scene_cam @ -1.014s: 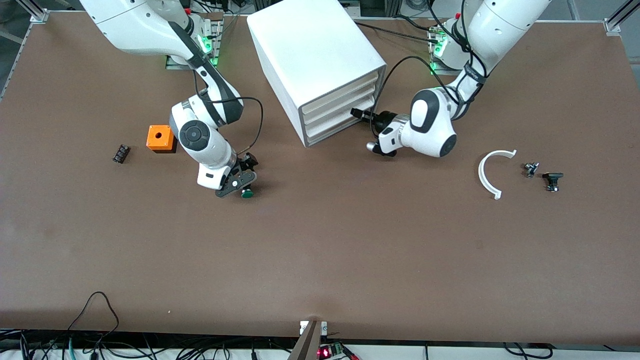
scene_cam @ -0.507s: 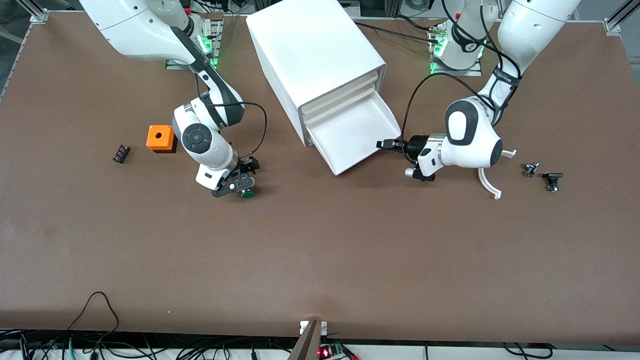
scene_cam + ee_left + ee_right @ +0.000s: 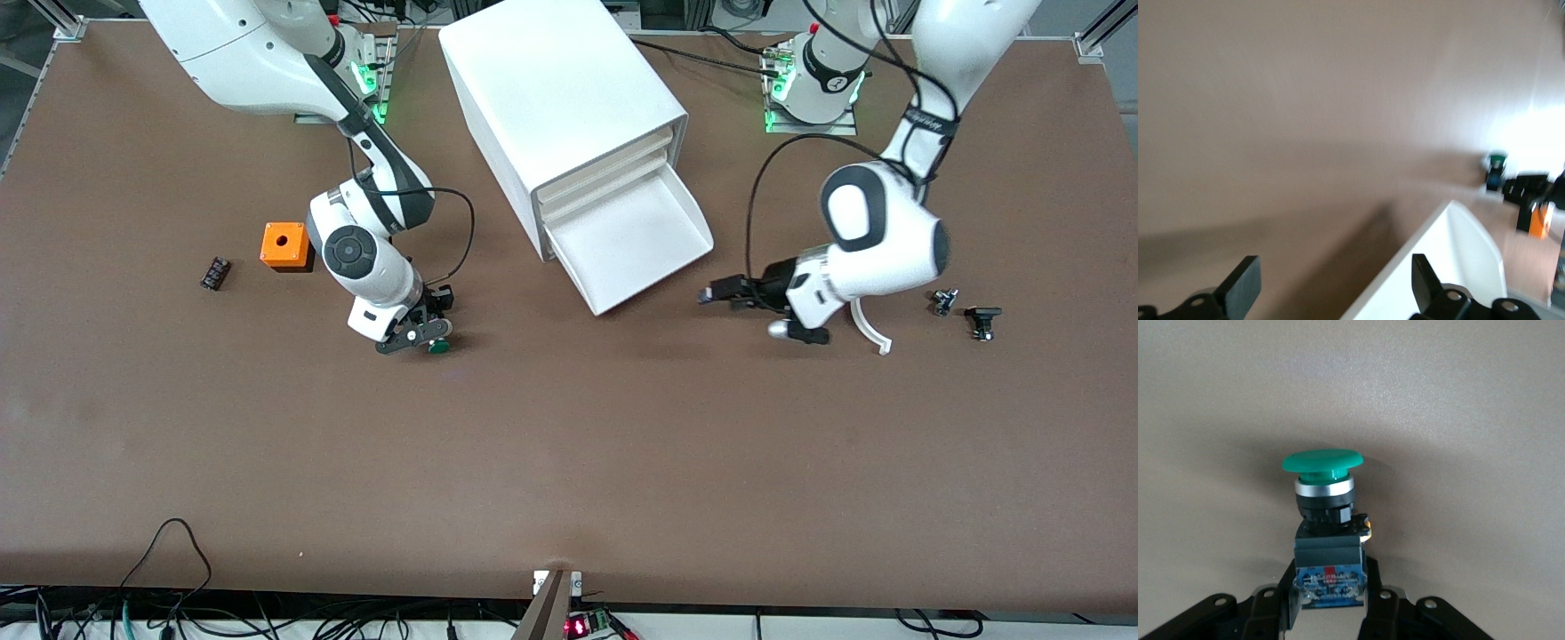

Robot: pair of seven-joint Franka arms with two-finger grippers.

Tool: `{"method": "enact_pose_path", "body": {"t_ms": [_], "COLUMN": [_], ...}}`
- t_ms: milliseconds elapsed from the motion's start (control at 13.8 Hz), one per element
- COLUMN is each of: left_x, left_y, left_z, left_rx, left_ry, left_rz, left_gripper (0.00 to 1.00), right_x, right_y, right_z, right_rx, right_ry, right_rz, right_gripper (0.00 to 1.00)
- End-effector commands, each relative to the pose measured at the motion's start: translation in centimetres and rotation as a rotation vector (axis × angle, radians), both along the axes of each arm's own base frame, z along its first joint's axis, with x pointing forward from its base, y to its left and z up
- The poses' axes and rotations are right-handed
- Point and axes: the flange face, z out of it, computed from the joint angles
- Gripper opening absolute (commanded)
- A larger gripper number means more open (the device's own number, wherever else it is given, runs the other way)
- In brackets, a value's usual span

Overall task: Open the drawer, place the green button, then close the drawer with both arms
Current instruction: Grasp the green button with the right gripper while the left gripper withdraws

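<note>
The white cabinet [image 3: 560, 98] stands at the robots' edge of the table. Its bottom drawer [image 3: 636, 240] is pulled out and holds nothing; its rim also shows in the left wrist view [image 3: 1451, 267]. My left gripper [image 3: 709, 292] is open and empty over the table, a little clear of the drawer's front corner; its fingers are wide apart in the left wrist view [image 3: 1331, 287]. The button [image 3: 437, 345] lies on its side on the table. My right gripper [image 3: 425, 336] is shut on its black body [image 3: 1328, 547], the green cap [image 3: 1323, 461] pointing away from the gripper [image 3: 1330, 603].
An orange cube with a hole [image 3: 284, 246] and a small black part [image 3: 214, 273] lie toward the right arm's end. A white curved piece [image 3: 867, 324] and two small black parts [image 3: 944, 301] [image 3: 981, 320] lie toward the left arm's end.
My left gripper pulled the bottom drawer out of the cabinet, let go and drew away from its front. My right gripper has stayed at the button with only a slight shift.
</note>
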Motion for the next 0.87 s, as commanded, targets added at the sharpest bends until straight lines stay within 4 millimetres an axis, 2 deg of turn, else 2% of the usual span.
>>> {"method": "enact_pose_path", "body": {"t_ms": [0,72,145,217,362,435,507,652,797], "left_x": [0.1,0.0,-0.1,-0.3,0.3,0.2,-0.4,-1.6,-2.5], "left_y": [2.5,3.1,6.4,7.8,10.0,10.3,10.7,11.6,12.0], "left_z": [6.4,8.6,11.2,13.9,21.8,25.0,27.4,29.9,31.0], "left_rx": [0.047,0.100,0.208,0.266,0.460,0.542,0.598,0.695,0.769], "left_ry": [-0.109,-0.154,-0.192,-0.192,-0.212,-0.206,-0.180,-0.096,-0.011], "left_rz": [0.032,-0.013,-0.073,-0.146,-0.317,-0.373,-0.391,-0.371,-0.319], "left_gripper": [1.00,1.00,1.00,1.00,1.00,1.00,1.00,1.00,1.00], "right_x": [1.5,2.4,3.3,4.2,5.7,6.4,6.4,6.1,5.1], "right_y": [0.6,0.9,1.0,0.9,1.3,1.9,3.7,7.1,10.9], "right_z": [1.7,3.5,5.7,7.9,11.6,13.1,14.7,17.4,20.0], "right_rx": [0.018,0.026,0.033,0.037,0.044,0.051,0.068,0.105,0.146], "right_ry": [-0.042,-0.072,-0.107,-0.140,-0.197,-0.217,-0.233,-0.282,-0.333], "right_rz": [-0.013,-0.008,-0.005,0.003,0.094,0.153,0.222,0.370,0.561], "right_gripper": [0.27,0.26,0.25,0.25,0.25,0.25,0.25,0.25,0.25]}}
